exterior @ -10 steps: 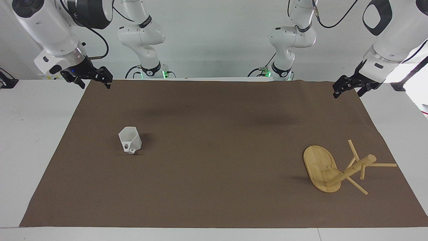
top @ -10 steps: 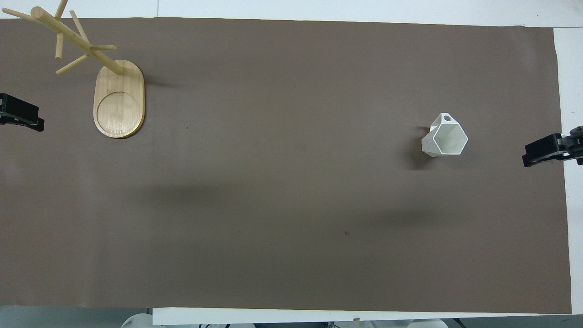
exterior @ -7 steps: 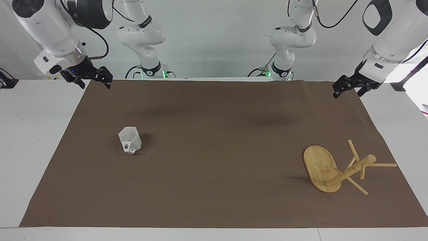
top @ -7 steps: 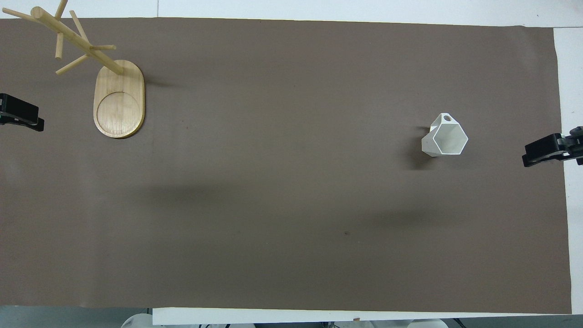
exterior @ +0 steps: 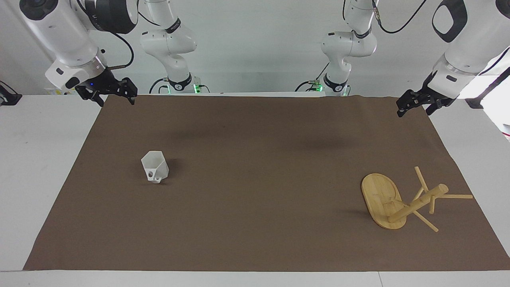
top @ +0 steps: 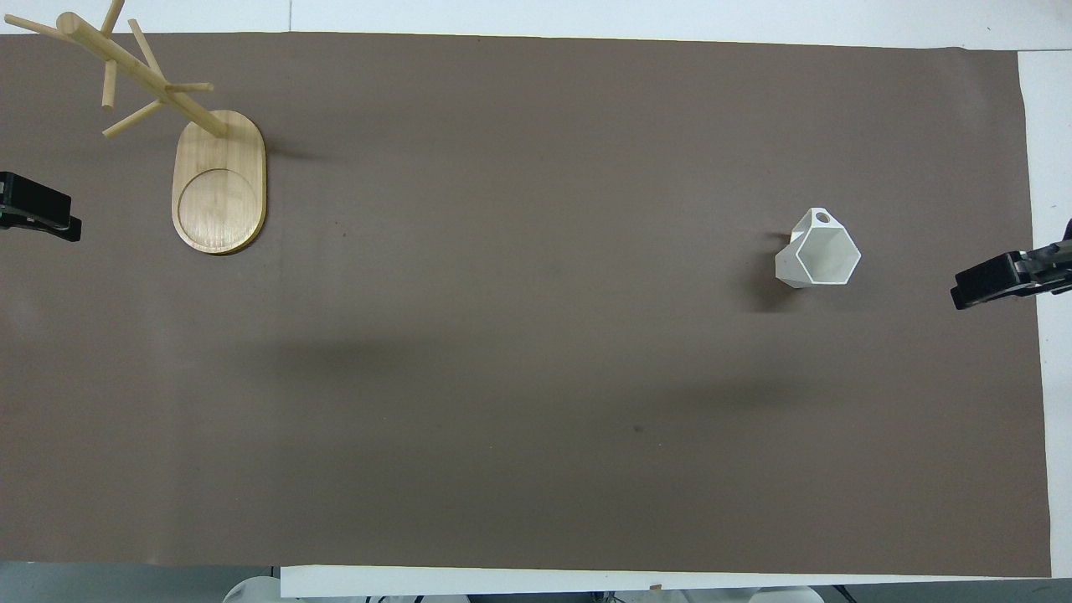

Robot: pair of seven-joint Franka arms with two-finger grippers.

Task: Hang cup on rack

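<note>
The white faceted cup point(exterior: 154, 167) stands upright on the brown mat toward the right arm's end, its handle on the side away from the robots; it also shows in the overhead view point(top: 817, 251). The bamboo rack point(exterior: 381, 198) stands on its oval base toward the left arm's end, its post and pegs bare; the overhead view shows it too point(top: 218, 188). My right gripper point(exterior: 116, 99) hangs open and empty over the mat's edge by its end point(top: 976, 286). My left gripper point(exterior: 413, 111) hangs open and empty over the mat's corner at its own end point(top: 46, 219).
A brown mat point(exterior: 255, 199) covers most of the white table point(exterior: 36, 167). Only the cup and the rack stand on it. A wide stretch of bare mat lies between them.
My right gripper has shifted a little inward over the mat's edge. The left arm, the cup and the rack have not moved.
</note>
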